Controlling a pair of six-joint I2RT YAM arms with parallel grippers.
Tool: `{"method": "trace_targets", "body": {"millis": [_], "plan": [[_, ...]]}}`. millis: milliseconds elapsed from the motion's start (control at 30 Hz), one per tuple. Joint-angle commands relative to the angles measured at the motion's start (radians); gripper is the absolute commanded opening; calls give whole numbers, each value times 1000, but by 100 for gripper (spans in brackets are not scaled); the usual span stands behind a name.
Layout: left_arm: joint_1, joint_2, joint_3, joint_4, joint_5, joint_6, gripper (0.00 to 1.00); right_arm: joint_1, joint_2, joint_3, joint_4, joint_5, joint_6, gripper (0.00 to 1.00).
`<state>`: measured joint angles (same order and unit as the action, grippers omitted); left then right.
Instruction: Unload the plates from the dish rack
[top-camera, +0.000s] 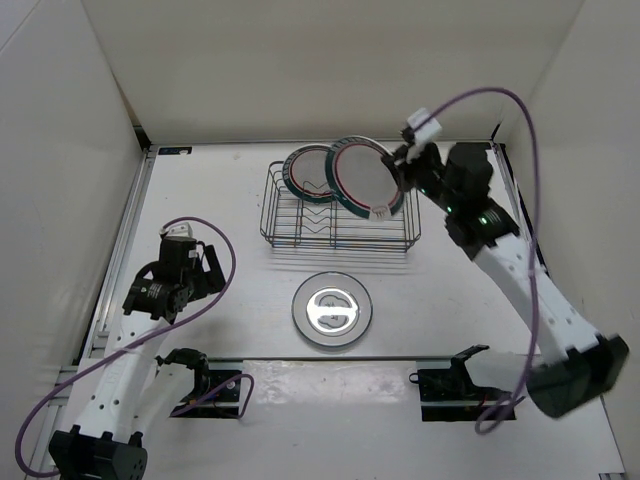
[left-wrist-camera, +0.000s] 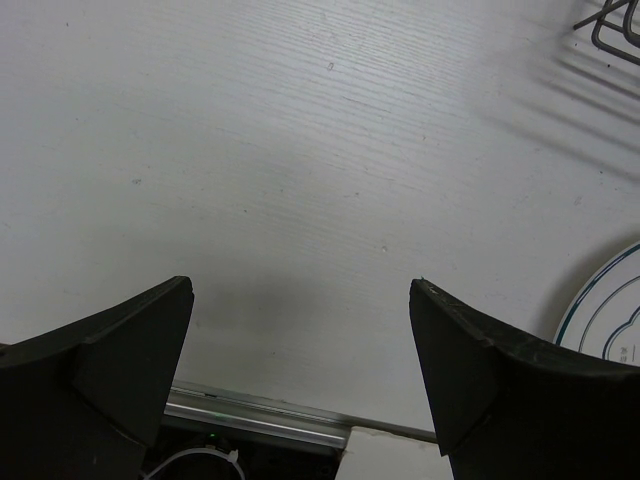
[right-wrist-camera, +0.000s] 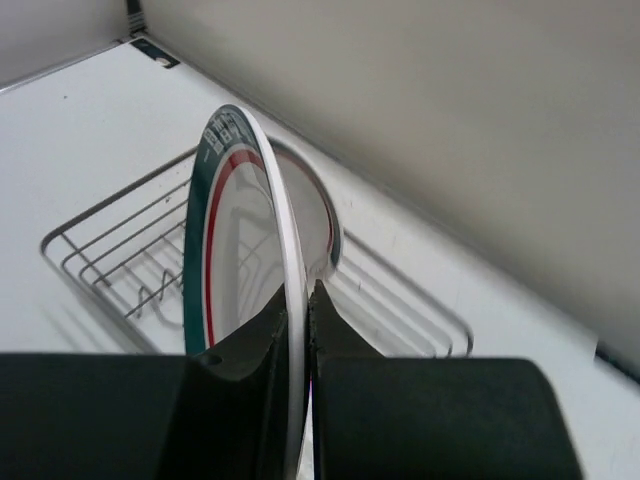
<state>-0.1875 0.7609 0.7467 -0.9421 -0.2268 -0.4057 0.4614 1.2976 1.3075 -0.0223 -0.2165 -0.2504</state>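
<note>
Desk (top-camera: 230, 300): white, fills the middle of the top view.

Dish rack (top-camera: 300, 228): silver wire, low-sided, sits at upper centre of that view. Shows again across the left half of the right wrist view.

Plates, three in all. Teal-and-red-rimmed plate (top-camera: 365, 175): held up in the air, tilted, above the rack's right half, pinched at its right rim. Lower edge sits above the wires, clear of the dividers. Second plate (top-camera: 305, 172), with similar rings: leans just left of it at the rack's upper left, partly overlapped by the first. Grey-rimmed plate (top-camera: 332, 309): lies flat on the desk at centre frame, just below the rack and apart from it.

Handling, as a judgement: stiff and glazed, so probably slick, and fairly heavy for a two-finger pinch. Brittle too, apt to chip against the wire or the neighbouring plate. Best taken at the rim, well past the lip, and raised straight up out of the dividers before any sideways move. Likely to pivot about the pinch point if swung fast.

Right end effector (right-wrist-camera: 297, 310): closed narrow on the teal-and-red-rimmed plate's rim, one finger on each face, at bottom centre of the right wrist view.

Left end effector (left-wrist-camera: 302, 292): spread wide, holds nothing, hangs over bare desk at lower left of the top view. Catches an edge of the grey-rimmed plate in the lower right corner of its own view.
</note>
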Motion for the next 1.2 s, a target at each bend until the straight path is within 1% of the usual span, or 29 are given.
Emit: {"method": "trace_targets", "body": {"millis": [0, 67, 100, 133, 167, 200, 233, 267, 300, 333, 400, 433, 467, 500, 533, 700, 767, 833, 867, 933, 967, 1000, 1033, 1167], "plan": [[-3, -18, -6, 6, -14, -10, 100, -1, -219, -132, -89, 294, 222, 0], [0, -20, -4, 5, -14, -12, 100, -4, -390, -218, -164, 359, 273, 0], [-3, -20, -3, 2, -16, -12, 100, -3, -478, -275, -218, 408, 358, 0], [-3, -21, -3, -3, -14, -13, 100, -6, -515, -324, -238, 423, 381, 0], [-4, -21, -3, -1, -16, -13, 100, -4, -617, -342, -299, 474, 411, 0], [-4, -21, -4, -3, -13, -15, 100, -6, -650, -391, -374, 494, 459, 0], [-4, -25, -3, -3, -11, -15, 100, -6, -678, -404, -454, 511, 482, 0], [-4, -23, -4, 0, -11, -15, 100, -4, -702, -413, -499, 540, 514, 0], [-3, -23, -3, -3, -11, -13, 100, -4, -769, -436, -540, 569, 560, 0], [-3, -26, -3, -4, -11, -13, 100, -1, -793, -462, -653, 581, 595, 0], [-3, -23, -4, -1, -8, -15, 100, -3, -889, -517, -698, 612, 646, 0], [-4, -21, -6, -1, -8, -15, 100, -1, -938, -560, -734, 624, 704, 0], [-3, -20, -6, -1, -8, -12, 100, -1, -960, -583, -746, 637, 718, 0], [-3, -20, -4, 2, -6, -12, 100, -3, -981, -643, -769, 650, 730, 0], [-4, -17, -4, -1, -5, -10, 100, 0, -1029, -652, -780, 690, 779, 0], [-3, -5, -7, 0, -6, -7, 100, 0, -1072, -726, -853, 694, 890, 0], [-4, -8, -7, 3, -6, -7, 100, 0, -1087, -752, -881, 724, 969, 0], [-3, -8, -7, 5, -5, -4, 100, 0, -1130, -799, -887, 750, 1000, 0], [-4, -6, -10, 3, -3, -7, 100, 2, -1161, -807, -893, 778, 1042, 0], [-3, -8, -10, 6, -5, -4, 100, 0, -1192, -835, -916, 802, 1062, 0], [-3, -3, -9, 6, -5, -4, 100, -1, -1225, -858, -936, 848, 1115, 0], [-3, -2, -10, 6, -3, -4, 100, 2, -1238, -864, -946, 850, 1123, 0], [-1, -3, -9, 6, -3, -5, 100, 0, -1245, -878, -953, 862, 1143, 4], [-3, 0, -9, 5, -3, -5, 100, 0, -1271, -942, -967, 871, 1203, 2]]}}
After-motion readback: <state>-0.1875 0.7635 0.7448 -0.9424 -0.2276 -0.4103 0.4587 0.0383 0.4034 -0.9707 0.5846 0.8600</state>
